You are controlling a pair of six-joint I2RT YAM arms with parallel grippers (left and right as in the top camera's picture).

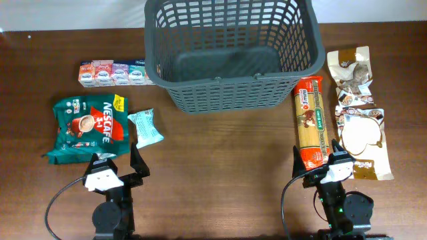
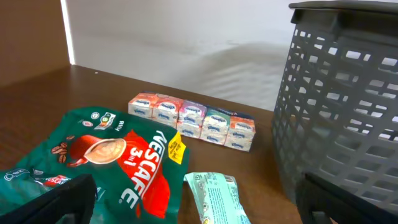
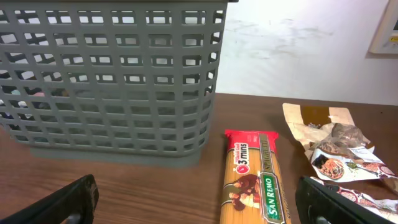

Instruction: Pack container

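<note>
Brown table (image 1: 220,153) | container (image 1: 230,53) central | Nescafe bag (image 1: 87,127) left | spaghetti (image 1: 310,123) right

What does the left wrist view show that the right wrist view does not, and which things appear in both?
Only the left wrist view: the green Nescafe bag, a pale green packet, and the row of small cartons in plain sight. Only the right wrist view: the San Remo spaghetti packet and brown pouches beside it. Both: the grey basket and brown table.
</note>
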